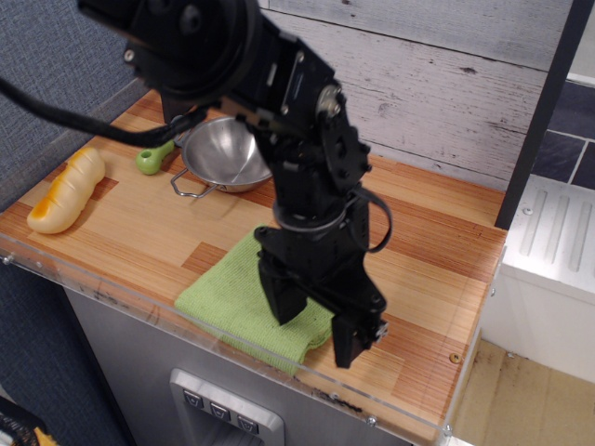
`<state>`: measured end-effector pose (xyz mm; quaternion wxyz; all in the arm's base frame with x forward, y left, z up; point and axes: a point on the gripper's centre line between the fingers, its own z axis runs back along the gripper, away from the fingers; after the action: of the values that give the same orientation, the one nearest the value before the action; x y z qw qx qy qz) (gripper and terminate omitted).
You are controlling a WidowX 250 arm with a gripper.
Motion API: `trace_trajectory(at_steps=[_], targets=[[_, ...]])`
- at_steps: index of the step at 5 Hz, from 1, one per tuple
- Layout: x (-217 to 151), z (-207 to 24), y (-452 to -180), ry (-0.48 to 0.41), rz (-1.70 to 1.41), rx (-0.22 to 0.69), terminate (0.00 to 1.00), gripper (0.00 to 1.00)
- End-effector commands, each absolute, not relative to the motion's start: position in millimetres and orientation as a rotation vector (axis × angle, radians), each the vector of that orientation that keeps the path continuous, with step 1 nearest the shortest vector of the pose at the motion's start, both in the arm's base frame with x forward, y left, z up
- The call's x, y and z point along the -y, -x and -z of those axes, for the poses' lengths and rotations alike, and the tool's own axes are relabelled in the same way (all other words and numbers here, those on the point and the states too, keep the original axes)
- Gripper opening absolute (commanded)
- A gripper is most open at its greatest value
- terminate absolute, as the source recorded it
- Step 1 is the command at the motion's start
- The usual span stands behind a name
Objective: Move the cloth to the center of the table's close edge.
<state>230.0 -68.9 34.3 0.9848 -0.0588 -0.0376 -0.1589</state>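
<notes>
Both fingers (279,299) stand spread with nothing between them over the cloth (244,302), which lies just left beneath them along the counter (409,279) near edge.

Toy kitchen: countertop (409,251), steel bowl (226,156)

Bright, even indoor light, sharp focus, soft glare on the steel bowl (228,153).
</notes>
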Motion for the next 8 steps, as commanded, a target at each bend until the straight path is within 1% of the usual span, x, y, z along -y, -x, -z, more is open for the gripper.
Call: trace_trajectory(at_steps=[1,2,3,4,6,7,8], targets=[[64,-135,-234,0.074,0.340,0.267,0.00,1.00],[33,-151,-231,0.038,0.304,0.262,0.00,1.00],[3,-132,-243,0.008,0.274,0.180,0.00,1.00],[-18,-122,-254,-0.029,0.233,0.130,0.00,1.00],[-35,-125,-255,0.017,0.146,0.135,0.00,1.00],[-44,-126,-249,0.007,0.094,0.112,0.00,1.00],[-44,-126,-249,0.007,0.094,0.112,0.00,1.00]])
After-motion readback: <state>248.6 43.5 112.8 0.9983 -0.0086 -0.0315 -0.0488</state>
